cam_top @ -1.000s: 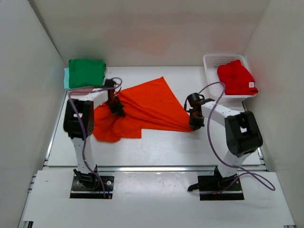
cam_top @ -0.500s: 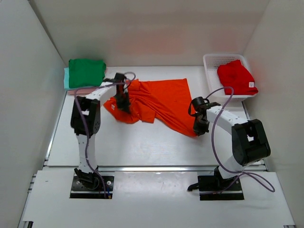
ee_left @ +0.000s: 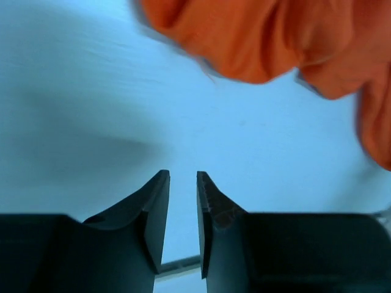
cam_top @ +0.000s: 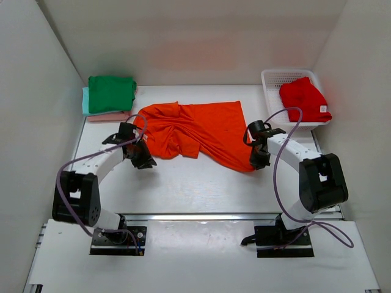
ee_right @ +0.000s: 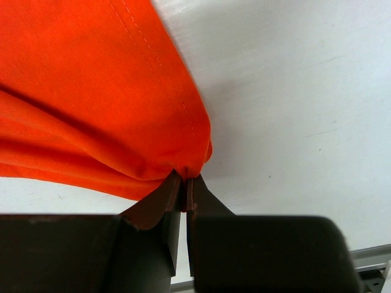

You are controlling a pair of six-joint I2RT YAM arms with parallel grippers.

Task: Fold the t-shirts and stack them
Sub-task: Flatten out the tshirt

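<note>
1. Pinching the near-right corner of the orange shirt (cam_top: 195, 131), the right claw (cam_top: 259, 160) anchors it mid-worktop (cam_top: 201, 189), likely for flattening. The left claw (cam_top: 144, 160), on the shirt's far-left bunch half a second ago, has let go and backed toward the near-left corner.
2. Left wrist: this claw is released, jaws slightly parted and empty, the shirt lying just beyond.
3. Right wrist: this claw stays clenched on the shirt's hem fold.

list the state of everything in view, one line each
orange t-shirt, unfolded, rumpled on the table
right tool, shut on the orange t-shirt's edge
left tool, slightly open, empty
red t-shirt, bunched in the basket
green t-shirt, folded, on the mint t-shirt
</note>
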